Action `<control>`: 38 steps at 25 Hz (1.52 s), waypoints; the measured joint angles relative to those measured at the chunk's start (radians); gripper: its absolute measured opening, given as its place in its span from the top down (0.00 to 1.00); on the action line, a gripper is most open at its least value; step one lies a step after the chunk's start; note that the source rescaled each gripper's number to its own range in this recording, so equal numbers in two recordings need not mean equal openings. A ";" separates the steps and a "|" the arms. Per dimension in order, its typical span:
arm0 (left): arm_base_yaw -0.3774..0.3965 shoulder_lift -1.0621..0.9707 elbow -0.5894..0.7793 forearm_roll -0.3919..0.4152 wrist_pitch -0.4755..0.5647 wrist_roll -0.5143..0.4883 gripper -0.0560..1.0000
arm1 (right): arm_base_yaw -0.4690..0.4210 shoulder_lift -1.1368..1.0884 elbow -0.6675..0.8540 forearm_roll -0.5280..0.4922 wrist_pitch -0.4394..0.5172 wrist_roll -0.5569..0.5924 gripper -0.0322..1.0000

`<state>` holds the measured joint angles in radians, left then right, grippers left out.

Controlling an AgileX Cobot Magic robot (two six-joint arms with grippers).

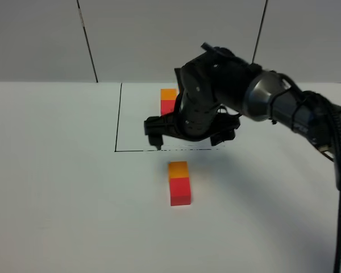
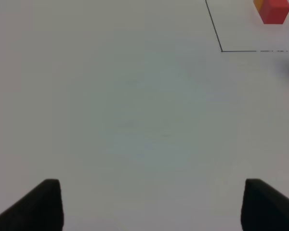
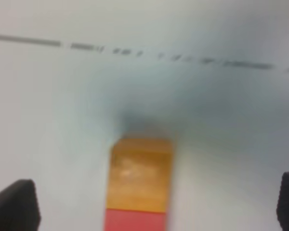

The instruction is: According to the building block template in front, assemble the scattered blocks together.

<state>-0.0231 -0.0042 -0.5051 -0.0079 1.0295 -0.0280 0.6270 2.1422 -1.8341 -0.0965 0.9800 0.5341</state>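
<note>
While the left jaws (image 2: 151, 204) hang over bare bench (image 1: 57, 187) well off to the left, parted fairly wide with nothing between them, the matter turns on the right arm, which is much the nearer one. Its jaws (image 1: 188, 141) stand fully apart and empty, hovering above the near edge of the drawn black outline (image 1: 118, 116), with the loose pair just in front of and below them, toward the camera. That pair is an orange block (image 1: 178, 169) and a red block (image 1: 181, 191) touching end to end, orange at the far end and red at the near end, so the long axis runs away from the camera, roughly square to the outline's near line. Behind the arm, inside the outline, the template pair (image 1: 168, 100) lies the same way, orange beyond red (partly hidden by the wrist). All four blocks look like plain matte cubes with crisp edges, easy to pinch on flat faces; the bench is smooth, pale and featureless. Judging by how they lie, the loose blocks already match the template, and the wrist view, though blurred, agrees.
</note>
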 joint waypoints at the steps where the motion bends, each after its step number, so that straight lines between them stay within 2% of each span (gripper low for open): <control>1: 0.000 0.000 0.000 0.000 0.000 0.000 0.27 | -0.026 -0.023 0.000 -0.011 0.016 -0.014 0.00; 5: 0.000 0.000 0.000 0.000 0.000 0.000 0.27 | -0.181 -0.105 0.000 -0.013 0.080 -0.113 0.00; 10: 0.000 0.000 0.000 0.000 0.000 0.000 0.27 | -0.454 -0.189 0.000 0.033 0.200 -0.243 0.00; 14: 0.000 0.000 0.000 0.000 0.000 0.000 0.27 | -0.629 -0.251 0.023 0.043 0.222 -0.299 0.00; 18: 0.000 0.000 0.000 0.000 0.000 0.000 0.27 | -0.740 -0.371 0.143 0.049 0.226 -0.320 0.00; 21: 0.000 0.000 0.000 0.000 0.000 0.000 0.27 | -0.804 -0.495 0.309 0.050 0.228 -0.328 0.00; 25: 0.000 0.000 0.000 0.000 0.000 0.000 0.27 | -0.859 -0.702 0.549 0.049 0.193 -0.321 0.00; 29: 0.000 0.000 0.000 0.000 0.000 0.000 0.27 | -0.862 -0.927 0.764 0.053 0.138 -0.313 0.00; 32: 0.000 0.000 0.000 0.000 0.000 0.000 0.27 | -0.841 -1.071 0.899 0.059 0.098 -0.310 0.01; 38: 0.000 0.000 0.000 0.000 0.000 0.000 0.27 | -0.755 -1.335 1.056 0.043 0.070 -0.310 0.02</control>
<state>-0.0231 -0.0042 -0.5051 -0.0079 1.0295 -0.0280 -0.1277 0.8073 -0.7779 -0.0539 1.0498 0.2246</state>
